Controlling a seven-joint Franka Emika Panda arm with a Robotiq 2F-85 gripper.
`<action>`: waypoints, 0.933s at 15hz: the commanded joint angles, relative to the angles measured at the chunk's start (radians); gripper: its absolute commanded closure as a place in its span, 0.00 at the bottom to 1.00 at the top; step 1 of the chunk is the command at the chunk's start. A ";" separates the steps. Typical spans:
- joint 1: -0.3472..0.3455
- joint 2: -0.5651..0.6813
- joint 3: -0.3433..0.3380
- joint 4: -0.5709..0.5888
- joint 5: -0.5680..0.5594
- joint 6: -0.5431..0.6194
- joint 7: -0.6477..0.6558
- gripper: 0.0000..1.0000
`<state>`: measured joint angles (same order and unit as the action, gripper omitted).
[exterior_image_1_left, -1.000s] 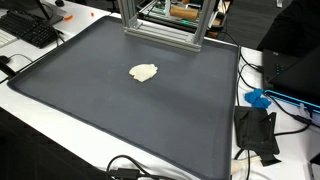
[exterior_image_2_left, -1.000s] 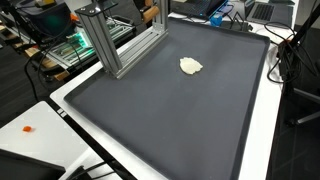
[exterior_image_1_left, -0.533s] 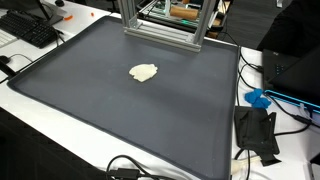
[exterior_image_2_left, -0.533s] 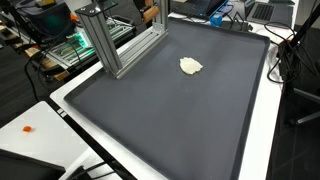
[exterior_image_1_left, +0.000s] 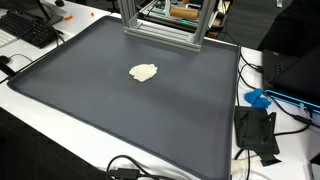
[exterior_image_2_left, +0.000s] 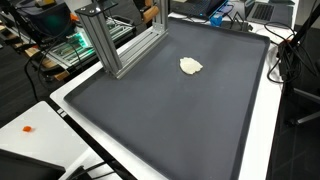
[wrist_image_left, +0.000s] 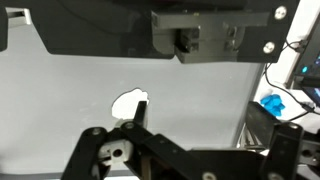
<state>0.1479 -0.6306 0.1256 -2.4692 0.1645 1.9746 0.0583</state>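
Nothing moved | pale lump on dark mat | keyboard beyond edge

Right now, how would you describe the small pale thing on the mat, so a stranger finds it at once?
A large dark grey mat covers the table, with an aluminium frame standing at one edge. Near the mat's middle, somewhat toward that frame, lies a small cream-coloured lump. It is the only pale thing on the dark surface.

Dark grey mat on white table — aluminium frame, keyboard, cables at edges.
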 joint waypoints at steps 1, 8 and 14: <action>-0.057 0.119 0.040 0.074 -0.043 0.078 0.112 0.00; -0.126 0.331 0.076 0.185 -0.148 0.155 0.380 0.00; -0.110 0.392 0.051 0.206 -0.175 0.161 0.432 0.00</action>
<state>0.0284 -0.2382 0.1862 -2.2649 -0.0083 2.1379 0.4893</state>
